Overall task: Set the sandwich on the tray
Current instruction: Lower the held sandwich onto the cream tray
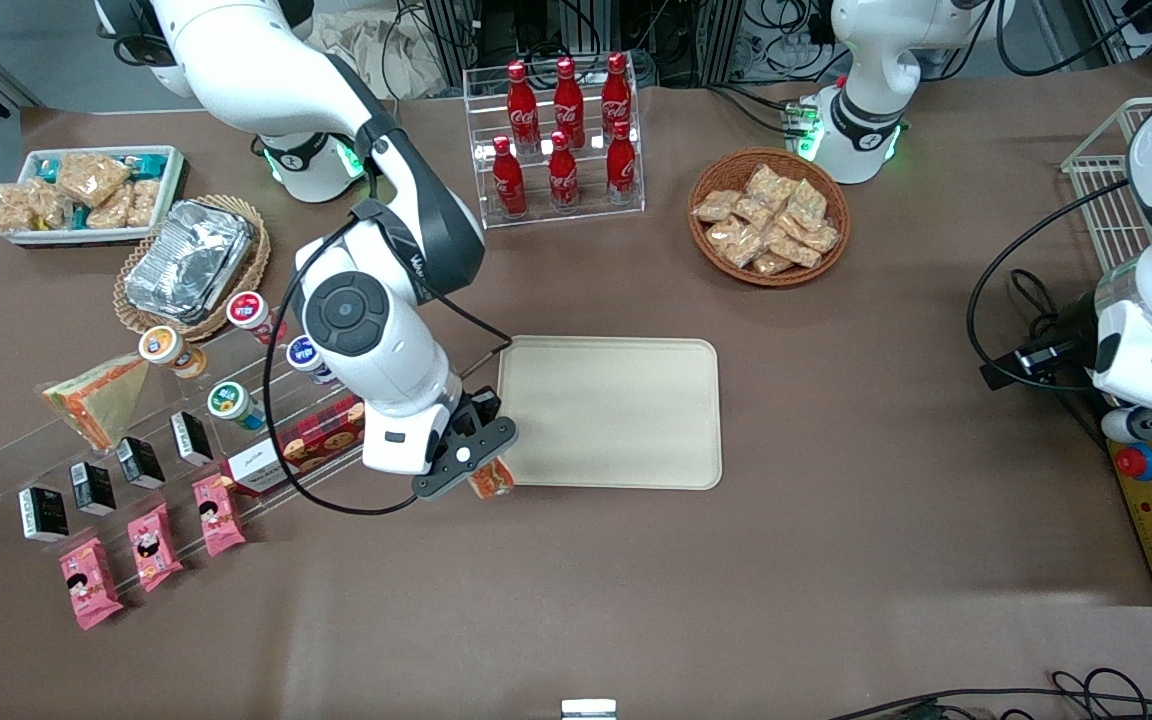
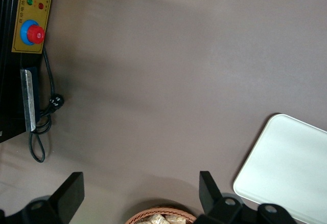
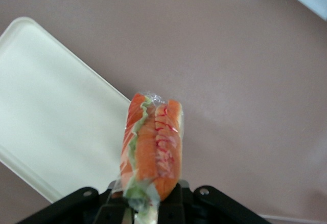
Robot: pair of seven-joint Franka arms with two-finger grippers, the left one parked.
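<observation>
One clear-wrapped long orange-brown bun sandwich (image 3: pixel 152 147) with green and orange-red filling hangs clamped in my pincer (image 1: pixel 479 462), its long axis pointing away from my fingers. I hover at the corner of the flat cream-beige rectangular tray (image 1: pixel 608 412) nearest the working arm, so the tray's middle lies toward the parked arm. Red bottles (image 1: pixel 563 132) read Coca-Cola.

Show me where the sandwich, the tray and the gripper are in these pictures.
sandwich (image 3: pixel 152 144): right wrist view, on its orange and green filling edge.
tray (image 1: pixel 616 410): front view, on its bare flat middle.
gripper (image 3: pixel 145 206): right wrist view, between the fingertips, shut on the sandwich.
</observation>
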